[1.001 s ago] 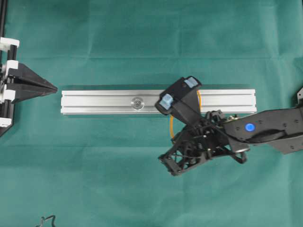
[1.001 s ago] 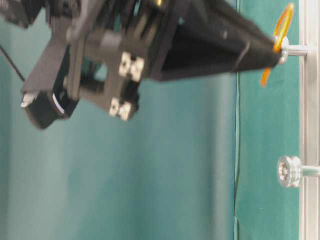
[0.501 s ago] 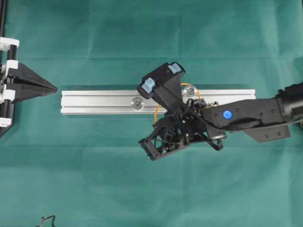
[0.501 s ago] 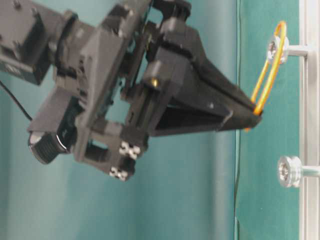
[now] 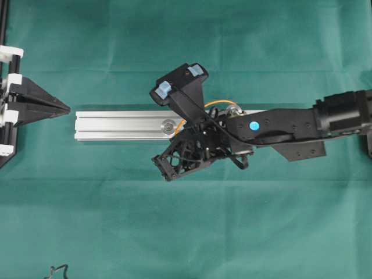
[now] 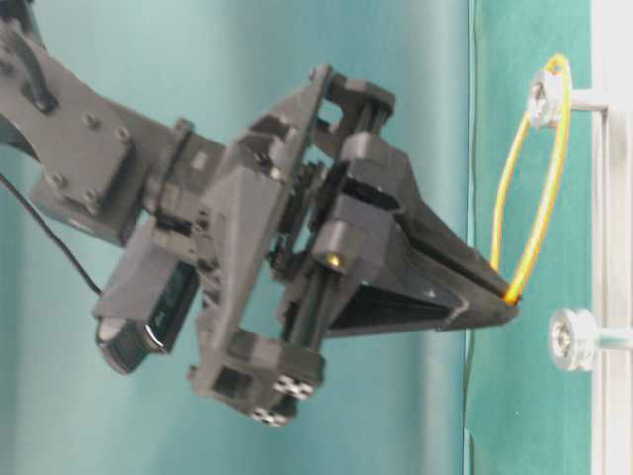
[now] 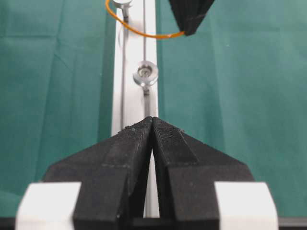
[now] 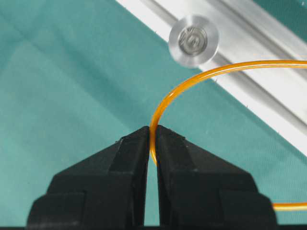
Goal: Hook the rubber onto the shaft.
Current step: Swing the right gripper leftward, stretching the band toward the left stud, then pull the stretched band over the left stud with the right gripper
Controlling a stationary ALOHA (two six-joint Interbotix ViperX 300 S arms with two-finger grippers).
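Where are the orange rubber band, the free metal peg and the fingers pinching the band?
rubber band [image 8: 165,103]: right wrist view, its curved strand.
free metal peg [image 8: 193,40]: right wrist view, its round head.
fingers [image 8: 122,160]: right wrist view, left finger's flat top.

On the green cloth-covered table the long aluminium rail lies from left to right, with two round-headed steel shafts standing on it. The thin orange rubber band is hooked over the right shaft and reaches toward the left shaft. The right gripper pinches the band just beside the left shaft, and the left gripper is well apart, beyond the rail's left end.
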